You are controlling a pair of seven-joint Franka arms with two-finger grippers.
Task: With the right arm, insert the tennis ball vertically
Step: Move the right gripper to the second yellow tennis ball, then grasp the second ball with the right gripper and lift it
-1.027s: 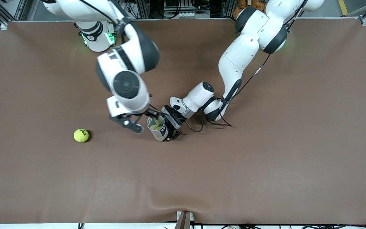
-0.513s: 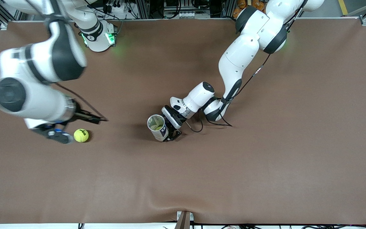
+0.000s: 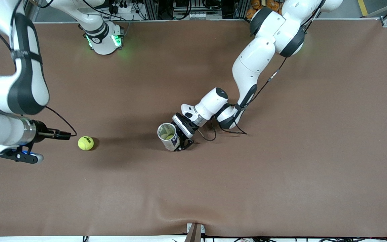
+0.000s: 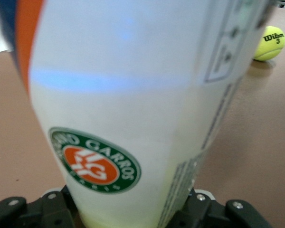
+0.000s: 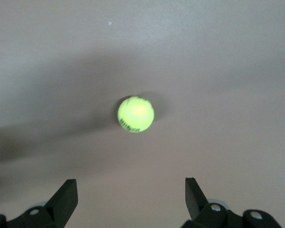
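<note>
Black fingers of the right gripper point(image 5: 128, 199) stand wide apart and empty above the yellow tennis ball point(image 3: 85, 143) (untouched on the table), so pickup and insertion remain; the left gripper point(image 3: 182, 139) clamps the upright can point(image 3: 168, 136) mid-table.
</note>
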